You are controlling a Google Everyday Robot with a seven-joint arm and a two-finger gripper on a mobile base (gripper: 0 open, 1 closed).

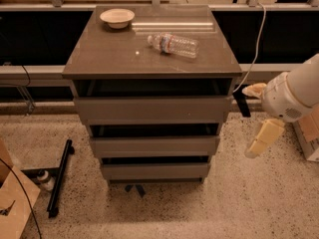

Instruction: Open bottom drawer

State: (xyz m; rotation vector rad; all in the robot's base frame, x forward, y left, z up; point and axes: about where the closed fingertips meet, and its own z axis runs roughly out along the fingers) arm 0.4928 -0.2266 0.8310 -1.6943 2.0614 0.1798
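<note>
The grey-brown cabinet (149,59) stands in the middle with three flat, handle-less drawer fronts. The bottom drawer (155,172) is the lowest and narrowest front, just above the floor, with a dark gap above it. The middle front (154,146) and the wide top front (152,110) sit above it. My gripper (247,122) hangs to the right of the cabinet, level with the top and middle drawers, apart from the fronts. Its cream fingers (261,138) are spread open and hold nothing.
A white bowl (117,18) and a plastic water bottle (174,44) lying on its side are on the cabinet top. A white cable (256,39) hangs by the cabinet's right edge. A black bar (59,178) and a cardboard box (12,208) lie on the speckled floor at left.
</note>
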